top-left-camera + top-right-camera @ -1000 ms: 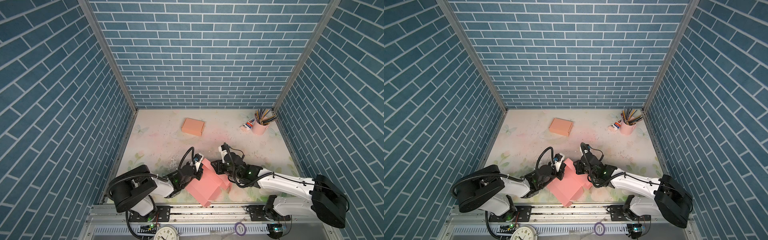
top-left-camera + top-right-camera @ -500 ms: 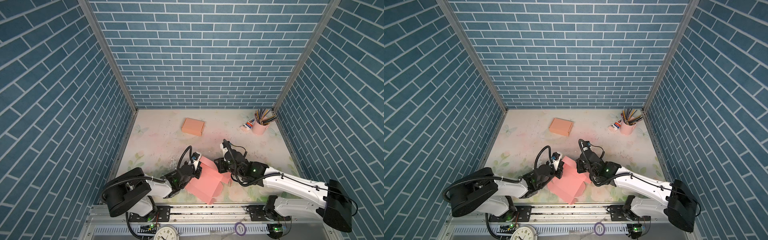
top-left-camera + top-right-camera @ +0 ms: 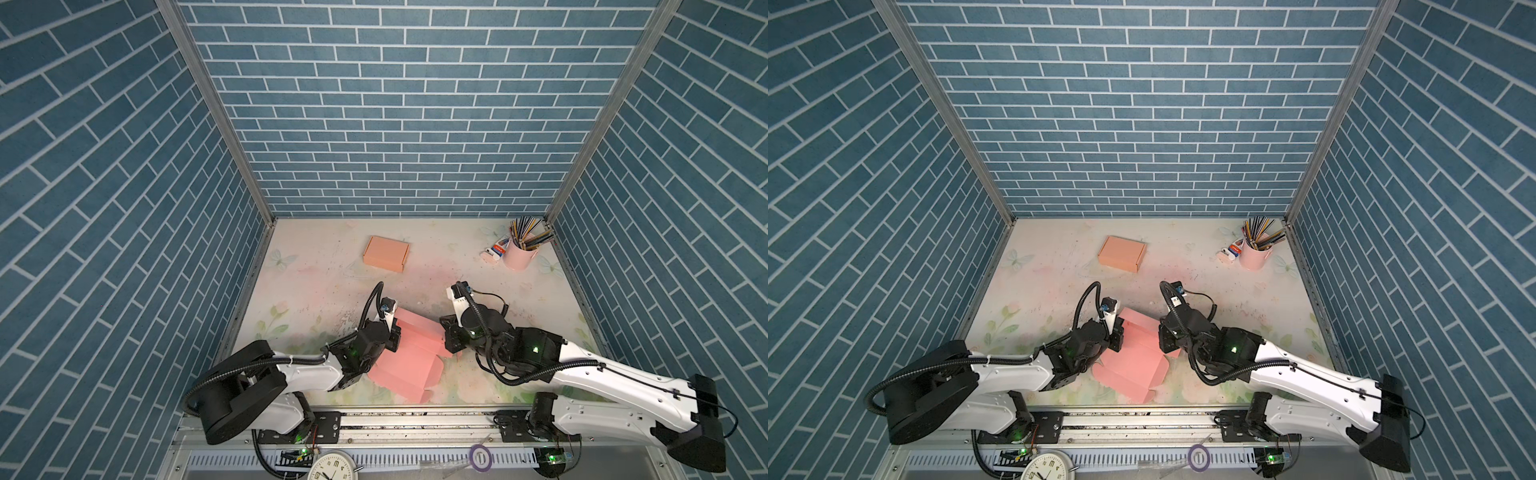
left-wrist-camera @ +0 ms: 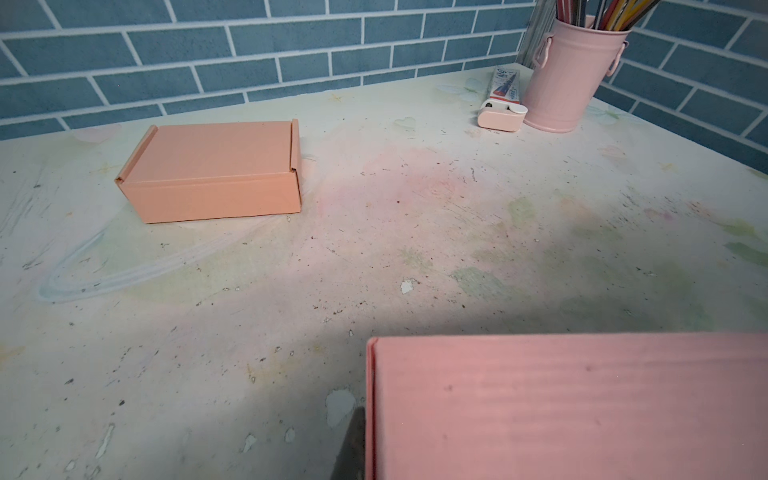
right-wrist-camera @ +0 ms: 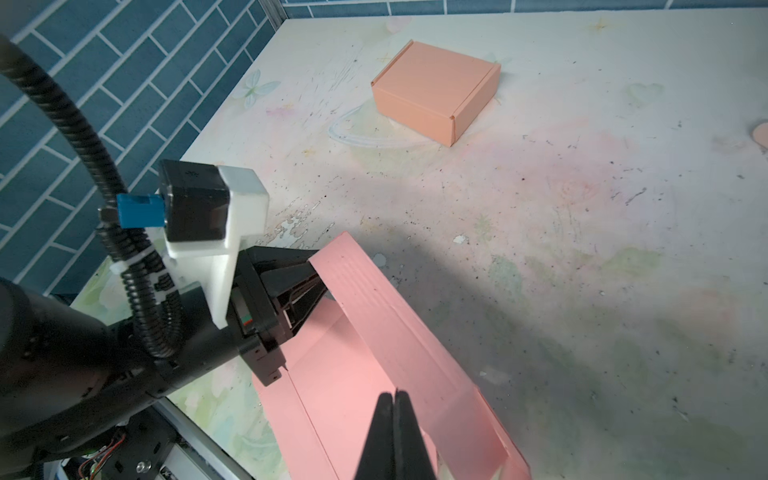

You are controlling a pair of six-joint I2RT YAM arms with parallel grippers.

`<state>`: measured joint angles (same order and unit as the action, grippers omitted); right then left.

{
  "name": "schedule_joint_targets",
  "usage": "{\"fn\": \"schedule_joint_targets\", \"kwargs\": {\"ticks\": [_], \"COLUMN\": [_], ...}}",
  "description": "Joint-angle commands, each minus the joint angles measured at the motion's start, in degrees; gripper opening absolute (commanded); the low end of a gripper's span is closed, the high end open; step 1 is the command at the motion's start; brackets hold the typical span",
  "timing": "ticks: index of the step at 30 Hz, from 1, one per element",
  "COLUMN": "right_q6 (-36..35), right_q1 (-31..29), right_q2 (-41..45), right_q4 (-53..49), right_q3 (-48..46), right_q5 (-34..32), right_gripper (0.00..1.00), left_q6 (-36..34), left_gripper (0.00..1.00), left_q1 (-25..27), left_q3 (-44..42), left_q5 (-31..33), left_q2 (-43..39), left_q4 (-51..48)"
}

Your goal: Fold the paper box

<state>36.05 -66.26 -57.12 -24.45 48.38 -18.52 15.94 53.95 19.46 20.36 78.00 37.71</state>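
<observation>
The pink paper box (image 3: 409, 365) lies mostly unfolded and flat near the table's (image 3: 415, 282) front edge, one long wall folded up.

Analog clock (image 3: 332, 467) at the bottom edge in both top views, dial numerals 12, 2 and 3 legible, tube (image 4: 505, 85) label too blurred to read

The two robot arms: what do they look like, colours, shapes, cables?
Both the left arm and right arm have white shells with large black joints. Ribbed black cables loop to white-and-black wrist cameras with a blue plug. Green lights glow near the wrists. The jaws are thin, black and tapered.
</observation>
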Motion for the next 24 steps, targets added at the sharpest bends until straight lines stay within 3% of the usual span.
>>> {"fn": "schedule_joint_targets", "kwargs": {"ticks": [1,10,24], "right_q6": [-0.98,-0.49,0.47], "right_q1": [-0.25,-1.09,-1.77], "right_q2": [0.8,-2.4,-9.81], "right_q4": [-5.87,-11.84,-12.98], "right_q3": [1.37,3.83,4.93], "right_q5": [-2.43,-3.11,-7.24], "right_gripper": [0.0,0.0,0.0], "left_q6": [3.02,4.41,5.15], "left_gripper": [0.1,0.09,0.08], "left_q1": [-1.39,-2.78,-3.2], "left_q3": [1.56,5.03,4.93], "left_q5": [0.49,0.31,-0.83], "left_q2": [-1.72,-3.65,-4.21], "left_q4": [-4.67,-12.54,-12.86]}}
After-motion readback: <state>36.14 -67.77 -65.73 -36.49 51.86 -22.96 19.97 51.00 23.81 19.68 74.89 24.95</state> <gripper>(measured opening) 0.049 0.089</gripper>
